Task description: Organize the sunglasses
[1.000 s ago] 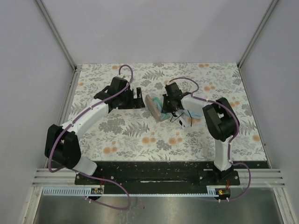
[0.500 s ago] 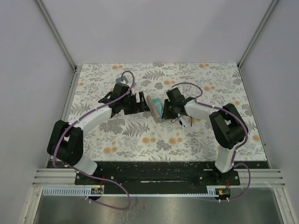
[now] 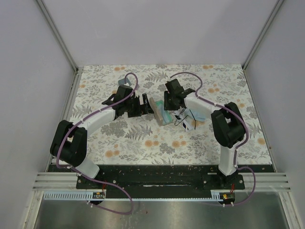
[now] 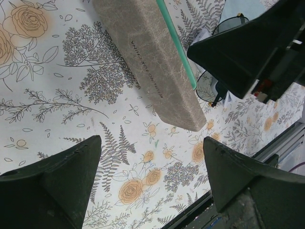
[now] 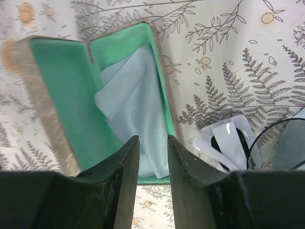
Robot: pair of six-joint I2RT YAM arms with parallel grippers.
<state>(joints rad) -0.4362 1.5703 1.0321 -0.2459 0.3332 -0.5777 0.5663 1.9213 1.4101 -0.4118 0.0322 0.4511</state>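
The sunglasses [image 3: 182, 119], thin black frame with a white tag [image 5: 228, 139], lie on the floral table just right of an open tan case [image 3: 157, 110]. Their rim shows at the right edge of the right wrist view [image 5: 267, 136] and in the left wrist view [image 4: 207, 88]. The case has a green lining [image 5: 57, 90], and a light blue cloth [image 5: 131, 105] lies in its tray. My right gripper [image 3: 170, 108] [image 5: 152, 140] hovers over the case's right side, jaws a narrow gap apart, empty. My left gripper [image 3: 145, 105] [image 4: 151, 143] is wide open and empty beside the case's lid [image 4: 152, 57].
The floral table cover [image 3: 143, 138] is bounded by metal rails and grey walls on the left, right and back. The black base rail [image 3: 152, 174] runs along the near edge. Both arms reach in to the case from either side.
My left gripper has moved right up to the case's lid. My right wrist has drawn back a little toward the far side, still over the open case.
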